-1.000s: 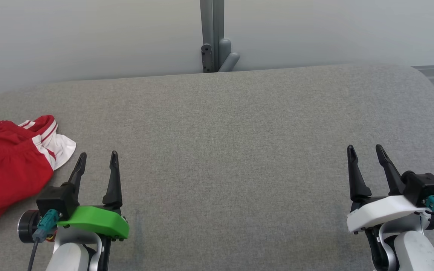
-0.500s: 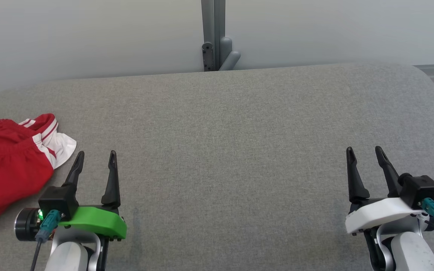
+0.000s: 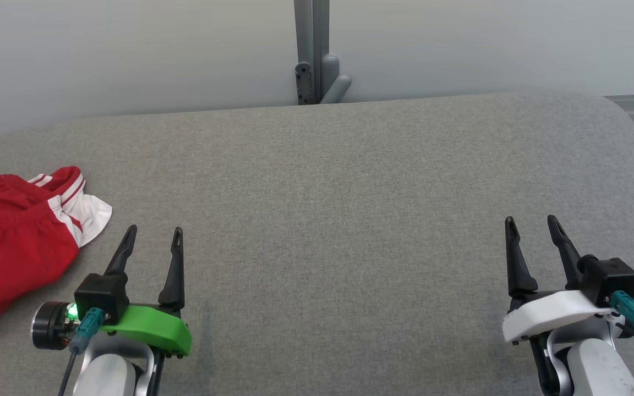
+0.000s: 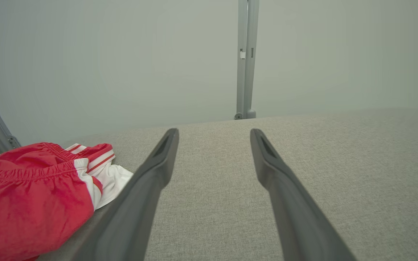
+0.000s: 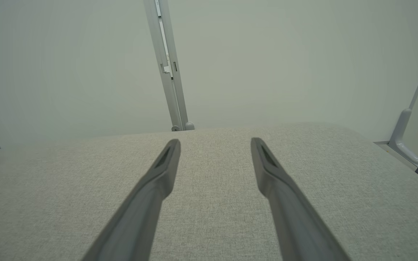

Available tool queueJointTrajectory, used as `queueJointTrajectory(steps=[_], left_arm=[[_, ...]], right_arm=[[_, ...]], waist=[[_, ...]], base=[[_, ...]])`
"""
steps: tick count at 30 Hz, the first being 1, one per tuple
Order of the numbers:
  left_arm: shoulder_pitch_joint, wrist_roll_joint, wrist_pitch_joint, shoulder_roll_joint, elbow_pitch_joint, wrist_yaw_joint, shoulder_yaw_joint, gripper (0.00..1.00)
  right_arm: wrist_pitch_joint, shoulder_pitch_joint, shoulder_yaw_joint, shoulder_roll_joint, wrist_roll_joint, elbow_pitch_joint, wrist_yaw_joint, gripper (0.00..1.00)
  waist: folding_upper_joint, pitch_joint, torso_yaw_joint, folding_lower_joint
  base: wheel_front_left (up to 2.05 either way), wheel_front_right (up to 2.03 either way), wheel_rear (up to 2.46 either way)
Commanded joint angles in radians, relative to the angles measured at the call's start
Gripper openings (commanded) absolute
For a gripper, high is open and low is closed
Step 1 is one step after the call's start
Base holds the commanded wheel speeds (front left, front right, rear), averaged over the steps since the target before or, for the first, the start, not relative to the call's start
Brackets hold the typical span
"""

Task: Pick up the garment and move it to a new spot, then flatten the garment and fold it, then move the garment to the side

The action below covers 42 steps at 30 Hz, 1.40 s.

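Garment (image 3: pixel 11 242) red, white-striped, crumpled

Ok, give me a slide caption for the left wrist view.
Open left gripper over the grey table, with the crumpled red-and-white garment lying to its left.

Red garment (image 3: pixel 14 242) on grey table (image 3: pixel 350 181)

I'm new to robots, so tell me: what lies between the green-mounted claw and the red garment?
Nothing but a stretch of bare grey table, seen in the head view, separates the left gripper from the red garment.
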Motion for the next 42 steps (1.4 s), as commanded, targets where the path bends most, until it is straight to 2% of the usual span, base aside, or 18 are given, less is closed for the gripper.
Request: queueJointTrajectory(steps=[1, 7, 16, 32, 37, 42], left_arm=[[-0.015, 0.015, -0.009, 0.002, 0.004, -0.004, -0.002, 1.0], [-0.025, 0.048, -0.019, -0.002, 0.036, -0.009, -0.002, 1.0], [-0.024, 0.001, -0.016, -0.02, 0.059, -0.019, 0.021, 1.0], [-0.033, -0.004, -0.016, -0.027, 0.08, -0.027, 0.025, 1.0], [-0.039, -0.01, -0.016, -0.029, 0.081, -0.027, 0.03, 1.0], [-0.045, -0.015, -0.016, -0.031, 0.072, -0.017, 0.047, 1.0]], right_arm=[[-0.007, -0.015, -0.001, -0.001, -0.018, 0.003, 0.0, 1.0], [-0.019, -0.017, 0.0, 0.0, -0.03, 0.018, 0.0, 1.0], [-0.018, -0.018, -0.001, 0.002, 0.02, 0.034, 0.0, 1.0], [-0.018, -0.018, -0.005, 0.003, 0.018, 0.04, 0.0, 1.0], [-0.018, -0.01, -0.011, 0.003, 0.015, 0.031, 0.0, 1.0], [-0.018, -0.011, 0.003, 0.003, 0.015, 0.012, 0.0, 1.0]], waist=[[0.0, 0.0, 0.0, 0.0], [0.0, -0.003, 0.003, 0.0], [0.0, -0.009, 0.004, 0.0], [0.0, -0.017, 0.013, 0.0], [0.0, -0.016, 0.039, 0.0], [0.0, -0.011, 0.1, 0.0]], base=[[0.0, 0.0, 0.0], [0.0, 0.0, 0.0], [0.0, 0.0, 0.0], [0.0, 0.0, 0.0], [0.0, 0.0, 0.0], [0.0, 0.0, 0.0]])
